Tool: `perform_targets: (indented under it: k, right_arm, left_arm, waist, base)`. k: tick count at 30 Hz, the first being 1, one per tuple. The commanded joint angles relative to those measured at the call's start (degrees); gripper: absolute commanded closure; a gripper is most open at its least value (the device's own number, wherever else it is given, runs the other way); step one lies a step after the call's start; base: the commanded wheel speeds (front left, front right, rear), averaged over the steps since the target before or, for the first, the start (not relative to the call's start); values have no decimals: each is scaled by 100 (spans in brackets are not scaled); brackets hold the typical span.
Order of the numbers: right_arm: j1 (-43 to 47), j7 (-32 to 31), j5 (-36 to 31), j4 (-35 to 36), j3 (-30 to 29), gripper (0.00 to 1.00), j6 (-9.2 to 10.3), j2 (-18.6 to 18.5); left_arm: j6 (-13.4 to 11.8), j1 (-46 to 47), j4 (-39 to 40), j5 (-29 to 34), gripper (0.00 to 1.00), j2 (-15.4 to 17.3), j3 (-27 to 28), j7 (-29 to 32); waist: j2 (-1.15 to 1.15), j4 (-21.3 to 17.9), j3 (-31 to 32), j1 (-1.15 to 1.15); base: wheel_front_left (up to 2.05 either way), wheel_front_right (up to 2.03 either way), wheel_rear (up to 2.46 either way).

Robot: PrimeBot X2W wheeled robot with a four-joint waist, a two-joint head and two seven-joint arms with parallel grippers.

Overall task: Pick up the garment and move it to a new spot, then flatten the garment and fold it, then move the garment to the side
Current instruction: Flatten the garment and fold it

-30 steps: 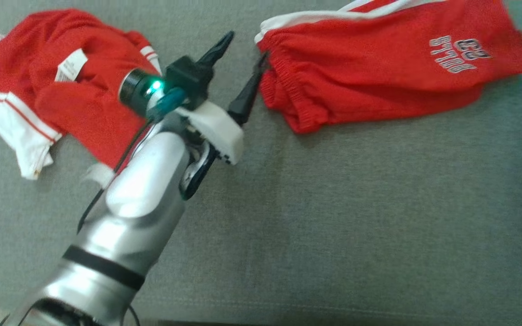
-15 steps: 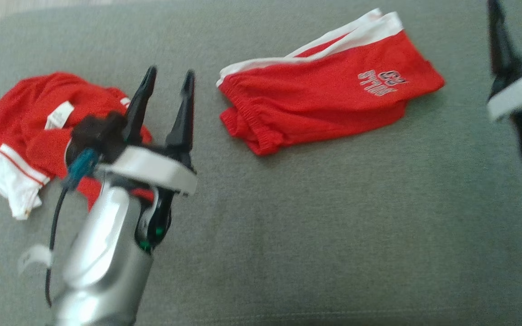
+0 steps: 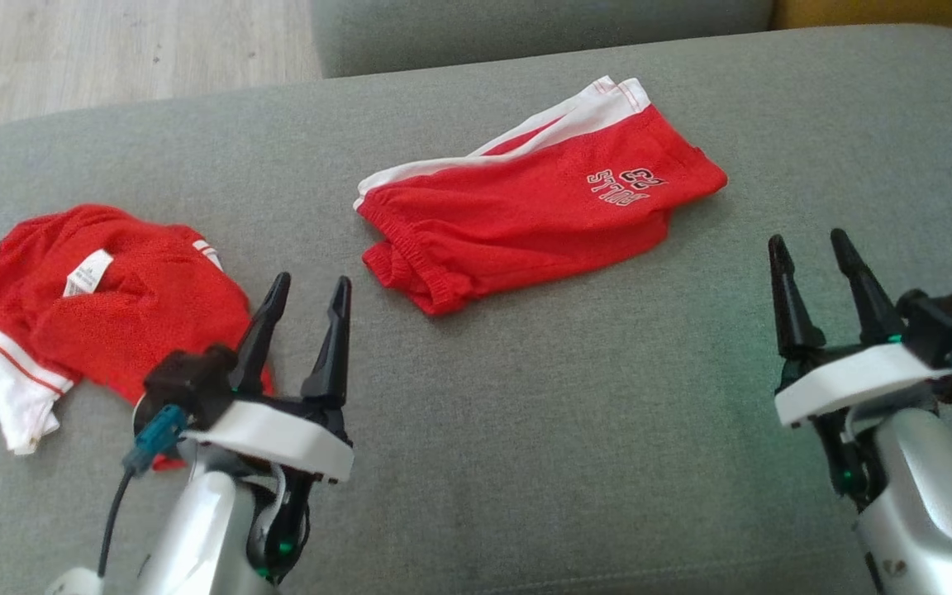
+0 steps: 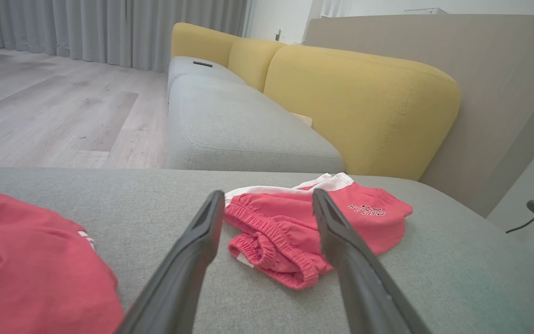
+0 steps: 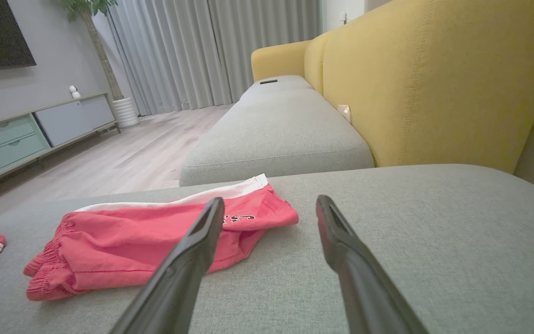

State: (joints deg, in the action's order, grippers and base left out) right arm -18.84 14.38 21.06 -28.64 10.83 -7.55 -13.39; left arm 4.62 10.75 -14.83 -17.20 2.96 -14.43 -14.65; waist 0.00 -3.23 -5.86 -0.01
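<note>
The left gripper (image 3: 311,281) has pulled back from the folded shorts (image 3: 525,207) to lower left; it and the right gripper (image 3: 806,240) hang released, empty, so folding looks done.

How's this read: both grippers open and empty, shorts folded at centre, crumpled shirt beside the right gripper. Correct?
One error: the shirt lies beside the left gripper, not the right gripper, as the head view shows. Both grippers are open and empty, and the shorts lie folded at centre.
</note>
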Motion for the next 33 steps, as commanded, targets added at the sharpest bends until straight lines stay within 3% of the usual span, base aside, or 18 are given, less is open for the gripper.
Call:
perform_targets:
  k: [1, 9, 16, 24, 33]
  right_arm:
    - [-73, 37, -121, 266, -24, 0, 6, 63]
    - [-104, -290, -270, 475, -327, 0, 6, 183]
    - [-552, -1024, 253, 310, -904, 0, 6, 463]
    - [-1378, -1887, 953, -530, -1892, 0, 6, 747]
    - [-2263, -2614, 709, -1783, -2868, 0, 6, 642]
  left_arm:
    - [40, 156, 232, 51, 0, 14, 255, -34]
    - [131, 246, 225, 135, 0, -4, 256, -35]
    - [158, 428, 245, 53, 0, -7, 101, -35]
    - [139, 663, 231, -47, 0, -8, -117, -35]
    - [59, 897, 344, -242, 0, -8, -403, -35]
  waist:
    - [0, 3, 12, 1]
    - [0, 143, -182, 1]
    - [0, 453, -577, 1]
    - [0, 922, -976, 1]
    - [0, 1466, -1292, 1]
  base:
    - [0, 0, 0]
    - [0, 0, 0]
    - [0, 0, 0]
    - [0, 0, 0]
    - [0, 0, 0]
